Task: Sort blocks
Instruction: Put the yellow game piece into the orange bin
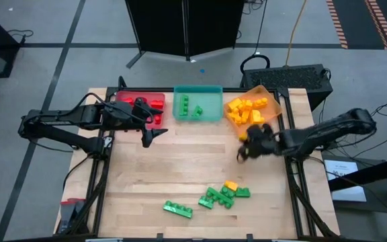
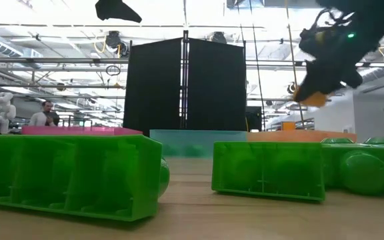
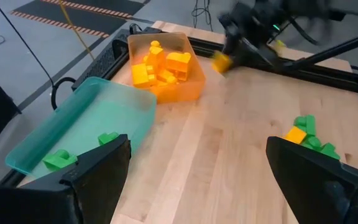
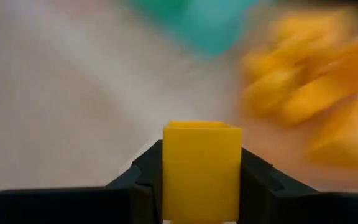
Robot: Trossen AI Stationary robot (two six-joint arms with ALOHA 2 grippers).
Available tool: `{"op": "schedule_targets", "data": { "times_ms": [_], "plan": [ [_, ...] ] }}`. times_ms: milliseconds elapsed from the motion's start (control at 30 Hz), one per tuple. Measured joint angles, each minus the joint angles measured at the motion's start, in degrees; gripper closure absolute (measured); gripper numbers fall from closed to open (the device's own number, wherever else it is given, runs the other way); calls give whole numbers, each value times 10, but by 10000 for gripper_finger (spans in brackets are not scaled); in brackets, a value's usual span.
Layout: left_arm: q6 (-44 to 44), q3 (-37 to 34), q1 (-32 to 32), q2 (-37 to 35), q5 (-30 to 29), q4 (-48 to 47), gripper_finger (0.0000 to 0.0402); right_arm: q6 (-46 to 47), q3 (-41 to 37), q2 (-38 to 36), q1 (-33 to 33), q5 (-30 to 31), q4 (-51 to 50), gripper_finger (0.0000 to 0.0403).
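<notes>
- High view: three trays stand in a row along the far edge of the wooden worktop (image 1: 180, 168). The red tray (image 1: 154, 107) holds red blocks (image 1: 142, 103), too overlapped by the left arm to count. The teal tray (image 1: 210, 101) holds two green blocks (image 1: 188, 107). The orange tray (image 1: 269, 94) holds a heap of yellow blocks (image 1: 246, 111) I cannot count. Near the front edge lie about four green loose blocks (image 1: 213, 197) and one yellow loose block (image 1: 230, 185). The left pincer (image 1: 154, 136) hangs open just in front of the red tray. The right pincer (image 1: 242, 153) is just in front of the orange tray, above the worktop.
- Low view: the right pincer (image 2: 312, 90), raised above the worktop, grips one yellow block (image 2: 312, 99). Green blocks fill the foreground. Beyond the table stands a black panel (image 2: 185, 83) in a bright hall, with a person (image 2: 44, 115) at far left.
- Left wrist view: the left pincer's fingers (image 3: 98, 177) stand wide apart, with nothing between them. The teal and orange trays and the right arm show beyond.
- Right wrist view: the right pincer (image 4: 201, 177) is closed on a single yellow block (image 4: 201, 168), with blurred yellow blocks ahead.
</notes>
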Motion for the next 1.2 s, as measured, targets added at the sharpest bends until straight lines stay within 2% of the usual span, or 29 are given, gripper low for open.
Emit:
{"op": "schedule_targets", "data": {
  "times_ms": [167,333,467,600,867,1200],
  "plan": [
    [0,0,0,0,-7,0,29,-67,0,-58,-153,55,-27,292],
    [0,0,0,0,-20,0,29,-152,1,-57,-304,57,20,292],
    [0,0,0,0,-31,0,29,-208,1,-29,-403,23,77,292],
    [0,0,0,0,-32,1,29,-250,1,15,-486,-44,136,292],
    [-2,0,0,0,-32,0,29,-281,1,104,-582,-145,224,292],
    [-6,0,0,0,-32,0,29,-296,2,180,-637,-172,272,292]
  ]
}}
